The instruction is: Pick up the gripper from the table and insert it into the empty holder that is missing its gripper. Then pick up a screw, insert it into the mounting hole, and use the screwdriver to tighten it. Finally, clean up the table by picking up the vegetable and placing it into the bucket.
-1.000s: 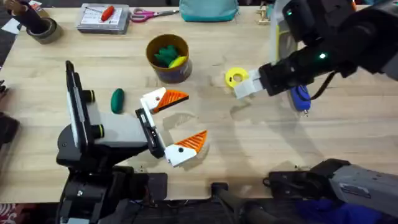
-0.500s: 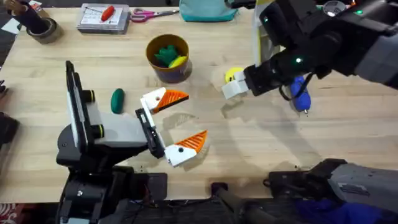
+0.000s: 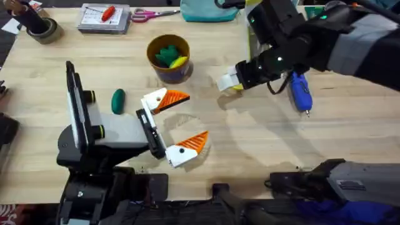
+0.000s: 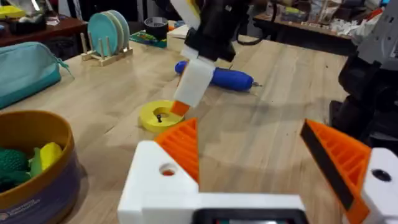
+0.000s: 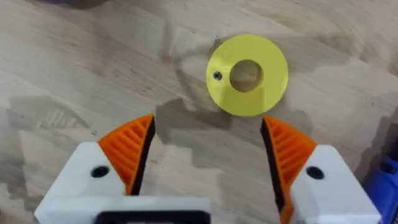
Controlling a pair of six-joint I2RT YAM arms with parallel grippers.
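The right gripper (image 5: pixel 208 162) hangs with its orange ribbed fingers (image 5: pixel 127 149) spread wide and nothing between them, just above the wooden table (image 3: pixel 262 144), with the flat yellow ring (image 5: pixel 247 75) lying on the wood a little beyond the fingertips. A small dark screw (image 5: pixel 216 76) sits on the ring's face beside its centre hole. From overhead the right arm reaches in from the upper right, its gripper (image 3: pixel 228 82) covering most of the ring, of which a sliver of yellow shows under the white mount.

The left gripper (image 3: pixel 178 125) hangs above the table near the middle, released as well, its two orange fingers (image 3: pixel 175 98) splayed apart and holding nothing. The left wrist view looks past those fingers at the right gripper (image 4: pixel 186 93) poised over the yellow ring (image 4: pixel 159 116).

The screwdriver (image 3: pixel 300 92), blue with a thin metal tip, lies flat on the table just beside the right arm on its far right side, partly tucked under it. The vegetable (image 3: pixel 118 100) (the dark green oval) lies on the wood to the left of the left gripper, well apart from the bucket (image 3: pixel 169 57). The bucket stands upright behind the left gripper and holds a bright green leafy toy (image 3: pixel 166 54) and what looks like a yellow toy (image 3: pixel 178 62), though that one is half hidden by the rim.
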